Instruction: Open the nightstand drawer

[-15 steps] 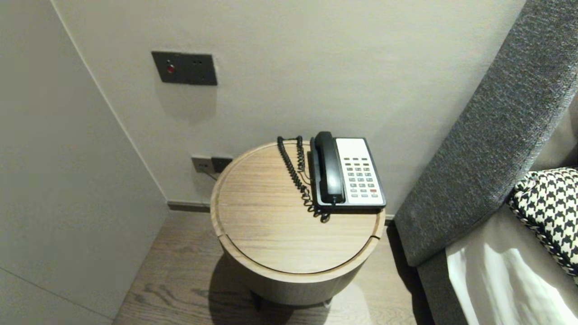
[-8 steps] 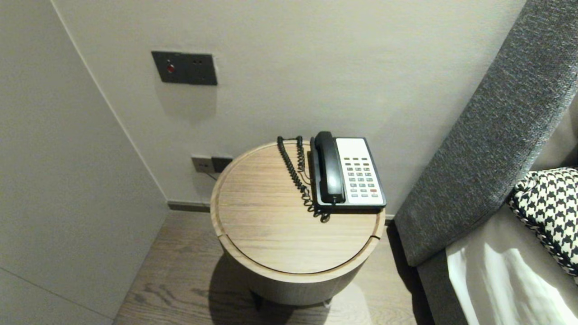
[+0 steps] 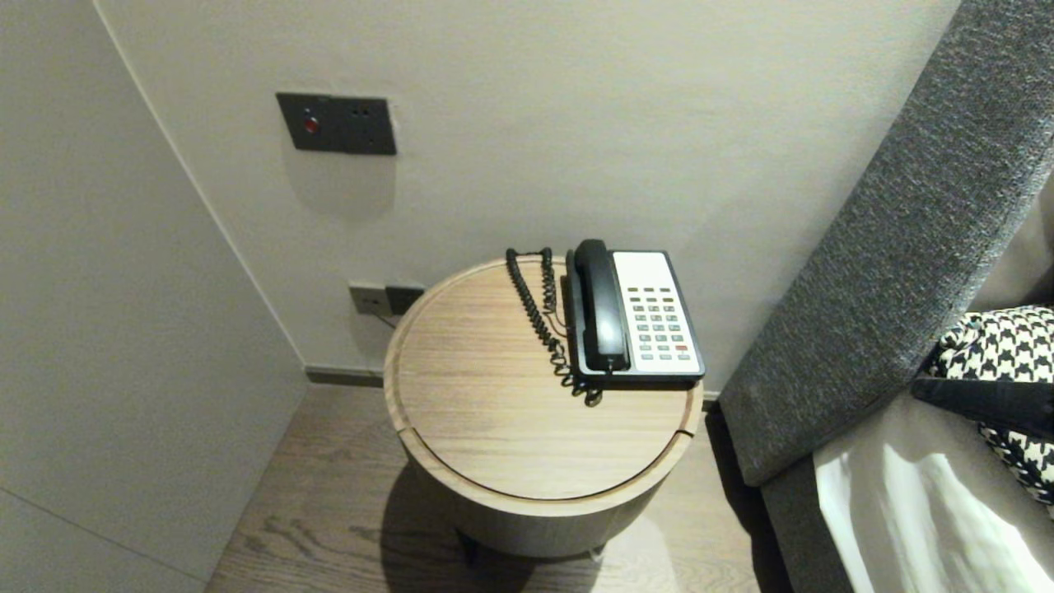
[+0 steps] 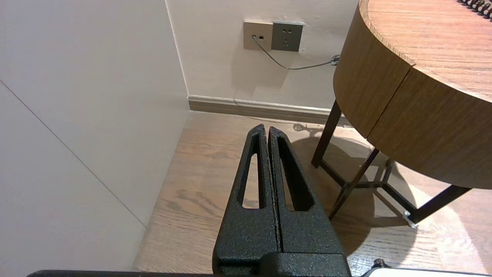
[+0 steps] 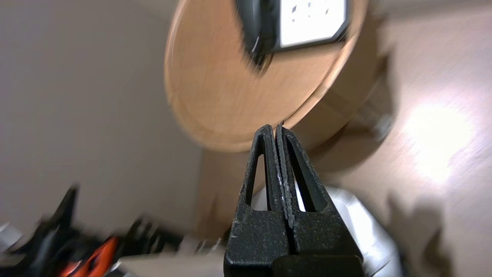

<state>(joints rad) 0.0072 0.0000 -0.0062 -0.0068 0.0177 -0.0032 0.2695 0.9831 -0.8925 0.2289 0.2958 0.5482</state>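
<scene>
A black-and-white desk phone (image 3: pixel 655 325) sits at the back right of a round wooden side table (image 3: pixel 494 428). Its black handset (image 3: pixel 601 305) rests in the cradle, and the coiled cord (image 3: pixel 543 321) trails along its left side. My right gripper (image 3: pixel 918 387) enters at the right edge, over the bed and in front of the houndstooth pillow, well to the right of the table. It is shut and empty (image 5: pixel 276 129), pointing toward the table's rim (image 5: pixel 215 96), with the phone (image 5: pixel 307 19) beyond. My left gripper (image 4: pixel 267 130) is parked low beside the table (image 4: pixel 403 107), shut and empty, above the wooden floor.
A grey upholstered headboard (image 3: pixel 889 247) rises close to the table's right. A houndstooth pillow (image 3: pixel 1005 346) and white bedding (image 3: pixel 906 511) lie below it. A dark switch panel (image 3: pixel 336 123) and sockets (image 3: pixel 385 299) are on the back wall. A side wall (image 3: pixel 107 329) closes the left.
My right arm has swung up into the head view at the right edge, in front of the pillow. The phone, the table and the left arm have not moved.
</scene>
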